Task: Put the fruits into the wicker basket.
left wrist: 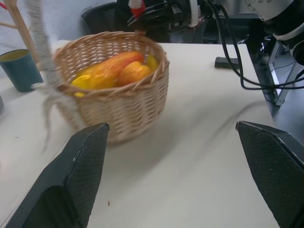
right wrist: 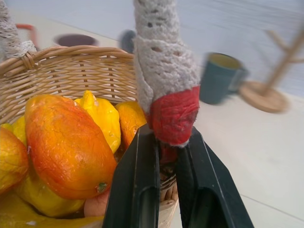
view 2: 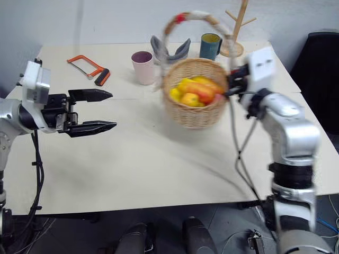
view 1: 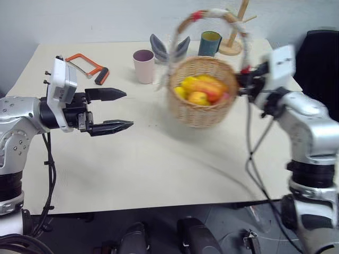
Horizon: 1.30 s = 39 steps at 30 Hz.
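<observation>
The wicker basket [view 1: 201, 108] hangs in the air right of the table's middle, with its cloth-wrapped handle [view 1: 212, 15] arching above it. Several fruits [view 1: 204, 87] lie inside: a long orange-red one [right wrist: 66, 147] and yellow ridged ones [right wrist: 102, 116]. My right gripper [right wrist: 166, 142] is shut on the red-tied foot of the handle at the basket's right rim, also seen from the head [view 1: 244, 84]. My left gripper [view 1: 128, 109] hovers open to the left of the basket, pointing at it, with nothing between its fingers [left wrist: 76, 175].
A pink cup [view 1: 143, 65], a grey object [view 1: 168, 48], a teal mug [view 1: 210, 43] and a wooden mug tree [view 1: 235, 32] stand behind the basket. An orange hacksaw [view 1: 85, 63] lies at the far left. A small black block [left wrist: 227, 62] lies near the right arm.
</observation>
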Each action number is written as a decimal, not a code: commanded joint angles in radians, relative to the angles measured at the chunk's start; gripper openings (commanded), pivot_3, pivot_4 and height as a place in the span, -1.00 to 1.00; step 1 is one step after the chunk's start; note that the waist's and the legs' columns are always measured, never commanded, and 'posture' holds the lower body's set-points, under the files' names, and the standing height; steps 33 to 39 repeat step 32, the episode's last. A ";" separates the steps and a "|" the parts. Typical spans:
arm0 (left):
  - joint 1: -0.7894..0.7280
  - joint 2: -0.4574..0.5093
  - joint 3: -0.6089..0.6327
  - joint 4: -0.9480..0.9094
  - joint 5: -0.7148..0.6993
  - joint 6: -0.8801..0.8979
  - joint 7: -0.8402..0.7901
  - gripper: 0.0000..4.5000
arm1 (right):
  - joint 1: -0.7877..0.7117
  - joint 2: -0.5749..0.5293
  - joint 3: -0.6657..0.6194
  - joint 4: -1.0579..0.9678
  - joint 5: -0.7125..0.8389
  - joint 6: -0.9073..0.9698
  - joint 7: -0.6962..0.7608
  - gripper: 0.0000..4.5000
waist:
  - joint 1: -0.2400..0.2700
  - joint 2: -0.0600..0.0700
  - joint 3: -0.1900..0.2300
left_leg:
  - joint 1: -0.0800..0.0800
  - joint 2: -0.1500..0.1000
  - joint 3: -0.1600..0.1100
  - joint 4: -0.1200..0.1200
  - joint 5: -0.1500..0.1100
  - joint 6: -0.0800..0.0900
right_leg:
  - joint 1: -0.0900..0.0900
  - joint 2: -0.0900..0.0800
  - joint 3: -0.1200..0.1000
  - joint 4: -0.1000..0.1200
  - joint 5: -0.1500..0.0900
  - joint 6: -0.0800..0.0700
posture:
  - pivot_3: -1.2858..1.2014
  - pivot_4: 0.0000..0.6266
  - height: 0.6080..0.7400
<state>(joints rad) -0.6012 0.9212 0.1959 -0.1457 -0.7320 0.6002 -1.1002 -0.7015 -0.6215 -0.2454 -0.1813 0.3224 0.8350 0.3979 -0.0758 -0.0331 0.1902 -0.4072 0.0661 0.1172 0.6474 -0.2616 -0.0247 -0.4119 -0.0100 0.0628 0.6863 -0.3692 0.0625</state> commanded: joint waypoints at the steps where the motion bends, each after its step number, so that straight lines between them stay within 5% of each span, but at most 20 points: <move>1: -0.037 -0.012 -0.006 0.013 0.016 -0.027 -0.018 1.00 | 0.070 -0.111 -0.149 -0.006 0.000 -0.027 0.026 -0.95 | 0.001 0.000 0.000 | 0.000 0.000 0.000 0.000 0.000 0.000 | 0.000 0.000 0.000 0.000 0.000 0.000 | 0.03 -0.52 1.00; 7: -0.079 -0.049 -0.037 0.052 0.040 -0.046 -0.044 1.00 | 0.208 -0.141 -0.268 0.051 0.012 -0.064 0.025 -0.95 | -0.015 0.000 0.000 | 0.002 0.001 0.003 0.000 0.001 -0.001 | 0.000 0.003 0.003 0.001 0.000 0.000 | 0.03 -0.52 1.00; 13: -0.138 -0.094 -0.073 0.101 0.052 -0.055 -0.076 1.00 | 0.370 -0.104 -0.340 -0.026 0.089 -0.109 0.090 -0.12 | -0.005 0.001 0.000 | 0.003 0.002 0.003 0.000 0.002 -0.003 | 0.001 0.004 0.004 0.002 0.000 0.000 | 0.03 -0.52 1.00; 20: -0.169 -0.123 -0.090 0.123 0.066 -0.060 -0.107 1.00 | 0.619 -0.272 -0.599 -0.173 0.222 -0.004 0.293 0.95 | 0.010 0.002 0.001 | 0.003 0.001 0.002 0.000 0.002 -0.002 | 0.002 0.003 0.003 0.002 0.000 0.001 | 0.03 -0.52 1.00; 24: -0.181 -0.135 -0.095 0.146 0.083 -0.073 -0.112 1.00 | 0.863 -0.427 -0.900 -0.053 0.305 0.111 0.616 0.95 | 0.023 0.001 0.001 | 0.005 0.001 0.001 0.000 0.002 -0.002 | 0.005 0.004 0.003 -0.001 0.000 0.001 | 0.03 -0.52 1.00; 27: -0.186 -0.139 -0.094 0.159 0.086 -0.080 -0.121 1.00 | 0.952 -0.481 -1.015 0.047 0.323 0.142 0.729 0.95 | 0.022 0.000 0.001 | 0.012 0.001 -0.002 -0.001 0.000 0.000 | 0.017 0.005 0.001 -0.008 0.000 0.002 | 0.03 -0.52 1.00; 31: -0.200 -0.155 -0.077 0.176 0.074 -0.079 -0.117 1.00 | 0.950 -0.508 -1.034 0.106 0.329 0.125 0.762 0.95 | 0.012 0.000 0.001 | 0.024 0.001 -0.002 -0.003 -0.004 0.006 | 0.034 0.004 0.000 -0.020 0.002 0.005 | 0.03 -0.52 1.00; 39: -0.202 -0.159 -0.073 0.180 0.071 -0.078 -0.117 1.00 | 0.938 -0.510 -1.026 0.111 0.333 0.126 0.758 0.95 | 0.012 0.000 0.001 | 0.024 0.001 -0.002 -0.003 -0.004 0.006 | 0.035 0.004 0.000 -0.022 0.003 0.006 | 0.03 -0.52 1.00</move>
